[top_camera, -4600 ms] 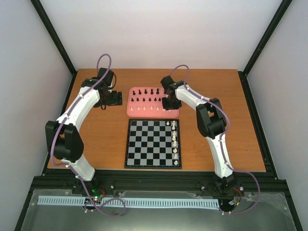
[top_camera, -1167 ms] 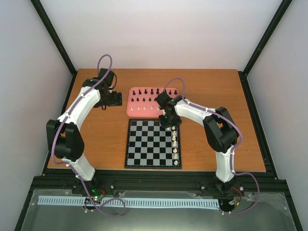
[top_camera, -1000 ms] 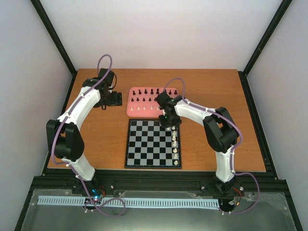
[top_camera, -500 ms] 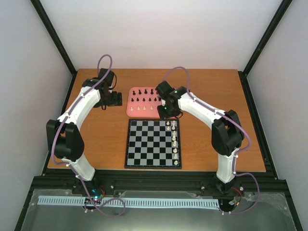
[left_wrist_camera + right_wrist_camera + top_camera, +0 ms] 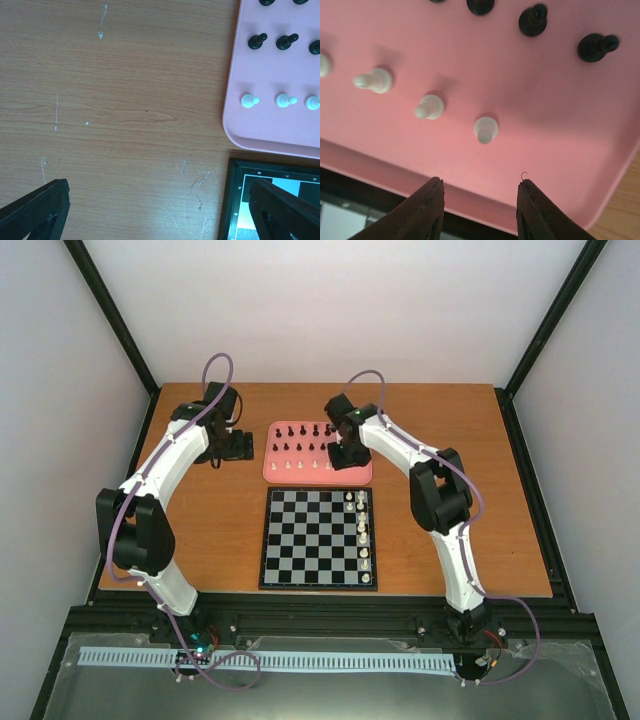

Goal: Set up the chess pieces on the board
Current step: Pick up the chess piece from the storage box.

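The small cream-white chess pawn (image 5: pixel 486 129) stands upright on the pink tray (image 5: pixel 560 150) just ahead of the right gripper (image 5: pixel 480 185), centred between its open, empty jaws.

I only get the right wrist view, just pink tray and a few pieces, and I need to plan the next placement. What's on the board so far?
Observer: In the top view, white pieces stand in a line along the right edge of the board, with one more beside them at the far end.
Operator: Good. Is the other arm anywhere near that side?
Observer: No. The left gripper hangs open and empty over bare table, to the left of the tray.
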Robot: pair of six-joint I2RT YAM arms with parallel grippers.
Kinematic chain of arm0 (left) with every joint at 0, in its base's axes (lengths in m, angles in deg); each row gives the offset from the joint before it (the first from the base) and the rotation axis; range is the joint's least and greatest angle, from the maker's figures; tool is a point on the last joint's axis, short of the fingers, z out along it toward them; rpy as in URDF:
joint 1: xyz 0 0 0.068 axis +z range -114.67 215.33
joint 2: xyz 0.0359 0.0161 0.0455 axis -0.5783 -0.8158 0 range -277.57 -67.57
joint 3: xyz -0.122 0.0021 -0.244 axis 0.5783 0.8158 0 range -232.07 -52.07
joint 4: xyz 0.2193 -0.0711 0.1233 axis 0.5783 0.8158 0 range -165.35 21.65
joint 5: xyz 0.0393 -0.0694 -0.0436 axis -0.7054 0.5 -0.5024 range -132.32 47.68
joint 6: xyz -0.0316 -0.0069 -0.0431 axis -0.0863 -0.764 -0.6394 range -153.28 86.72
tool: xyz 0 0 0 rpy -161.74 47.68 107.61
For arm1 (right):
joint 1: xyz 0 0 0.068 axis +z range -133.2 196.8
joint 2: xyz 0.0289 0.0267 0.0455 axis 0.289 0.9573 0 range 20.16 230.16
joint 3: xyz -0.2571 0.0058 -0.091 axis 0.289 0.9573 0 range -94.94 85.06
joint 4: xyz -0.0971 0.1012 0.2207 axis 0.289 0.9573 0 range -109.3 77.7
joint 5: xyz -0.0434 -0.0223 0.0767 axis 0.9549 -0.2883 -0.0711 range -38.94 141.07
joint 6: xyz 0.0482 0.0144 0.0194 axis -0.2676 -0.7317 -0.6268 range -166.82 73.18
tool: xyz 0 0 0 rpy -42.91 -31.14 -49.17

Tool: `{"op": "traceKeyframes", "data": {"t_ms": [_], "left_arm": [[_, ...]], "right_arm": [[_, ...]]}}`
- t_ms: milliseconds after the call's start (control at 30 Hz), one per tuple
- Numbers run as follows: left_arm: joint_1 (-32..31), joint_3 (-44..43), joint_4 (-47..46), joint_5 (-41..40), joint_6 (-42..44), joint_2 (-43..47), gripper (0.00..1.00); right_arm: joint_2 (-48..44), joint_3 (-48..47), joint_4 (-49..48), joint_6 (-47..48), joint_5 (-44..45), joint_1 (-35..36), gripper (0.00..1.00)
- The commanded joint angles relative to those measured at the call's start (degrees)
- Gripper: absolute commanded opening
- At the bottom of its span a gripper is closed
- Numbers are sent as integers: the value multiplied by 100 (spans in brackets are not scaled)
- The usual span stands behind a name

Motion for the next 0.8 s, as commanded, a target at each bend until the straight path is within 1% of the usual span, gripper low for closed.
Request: {"op": "traceKeyframes", "data": {"t_ms": [0, 133, 500, 767], "left_arm": [[-27, -115, 26, -81, 91, 213, 100], [-25, -139, 34, -62, 77, 153, 100], [-27, -141, 34, -56, 77, 121, 100], [-27, -147, 44, -76, 84, 118, 100]], "right_arm": [[255, -296, -23, 141, -56, -6, 47], [543, -555, -4, 203, -129, -50, 46], [876, -648, -118, 241, -118, -155, 46], [1138, -904, -82, 249, -81, -186, 46]]}}
